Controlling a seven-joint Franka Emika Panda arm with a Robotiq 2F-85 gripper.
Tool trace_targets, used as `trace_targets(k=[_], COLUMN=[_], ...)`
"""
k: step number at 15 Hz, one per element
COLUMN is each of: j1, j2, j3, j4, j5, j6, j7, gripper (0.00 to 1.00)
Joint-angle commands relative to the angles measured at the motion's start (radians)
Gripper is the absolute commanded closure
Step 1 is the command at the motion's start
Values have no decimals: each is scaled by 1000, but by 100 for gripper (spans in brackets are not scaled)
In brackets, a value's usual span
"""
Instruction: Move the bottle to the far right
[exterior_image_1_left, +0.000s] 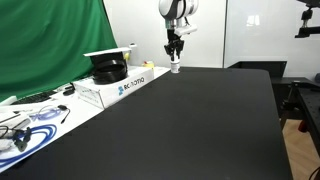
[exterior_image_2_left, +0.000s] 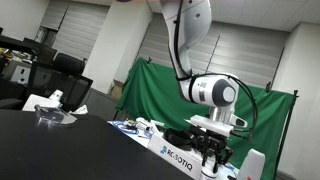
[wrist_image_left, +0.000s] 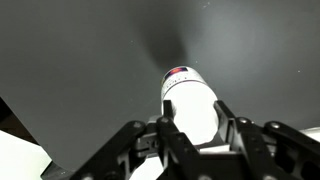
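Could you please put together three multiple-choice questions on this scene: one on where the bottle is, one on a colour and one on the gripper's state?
1. Where does the bottle stand on the black table?
A) directly under the gripper, near the white Robotiq box
B) inside the box
C) at the table corner nearest the camera

2. What colour is the cloth backdrop?
A) red
B) green
C) blue

3. How do the gripper's fingers stand?
A) spread wide, clear of everything
B) clamped on the box
C) against both sides of the bottle

Answers:
1 A: an exterior view shows the bottle below the gripper, by the box's end.
2 B: both exterior views show green cloth.
3 C: the wrist view shows a finger close against each side of the bottle.
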Motion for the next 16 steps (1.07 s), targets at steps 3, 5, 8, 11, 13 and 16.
trace_targets(k=[3, 5, 8, 11, 13, 16], j1=[-65, -72, -78, -77, -73, -69], j2=[117, 142, 169, 187, 186, 153], j3=[47, 51, 55, 53, 51, 57], j4=[116, 132, 151, 169, 178, 180], j5=[42, 44, 47, 44, 40, 44], j6=[11, 5, 1, -5, -15, -51], j7=[14, 14, 15, 19, 22, 25], gripper=[81, 81, 81, 81, 30, 12])
